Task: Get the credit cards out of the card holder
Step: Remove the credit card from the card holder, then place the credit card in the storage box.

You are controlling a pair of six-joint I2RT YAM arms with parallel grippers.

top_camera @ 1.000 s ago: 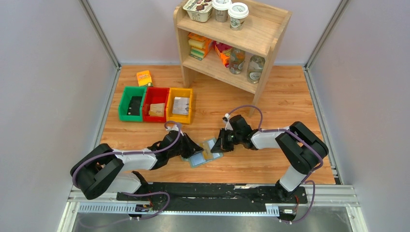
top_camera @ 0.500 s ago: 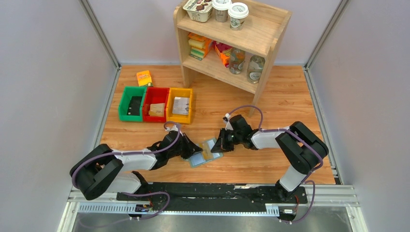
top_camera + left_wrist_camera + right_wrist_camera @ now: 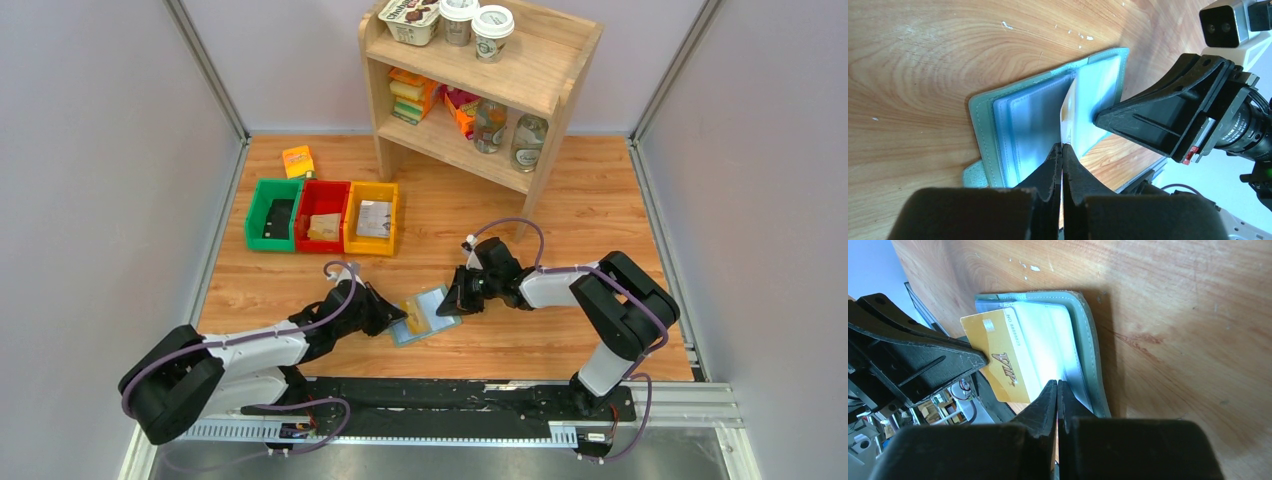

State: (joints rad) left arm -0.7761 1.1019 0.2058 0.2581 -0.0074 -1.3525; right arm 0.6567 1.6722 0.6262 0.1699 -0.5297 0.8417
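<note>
Top external: shows the card holder [image 3: 432,322] lying open on the table [image 3: 580,210], between left gripper [image 3: 388,312] and right gripper [image 3: 457,298], touching both.

Left wrist: shows left gripper [image 3: 1062,147] pinched tight on a gold card [image 3: 1067,112], edge-on above the holder's blue-grey pockets.

Right wrist: shows right gripper [image 3: 1057,385] fully closed, gripping nothing, tips pressing the holder's pocket panel; gold card [image 3: 998,360] just beside, overhanging the holder's edge.
</note>
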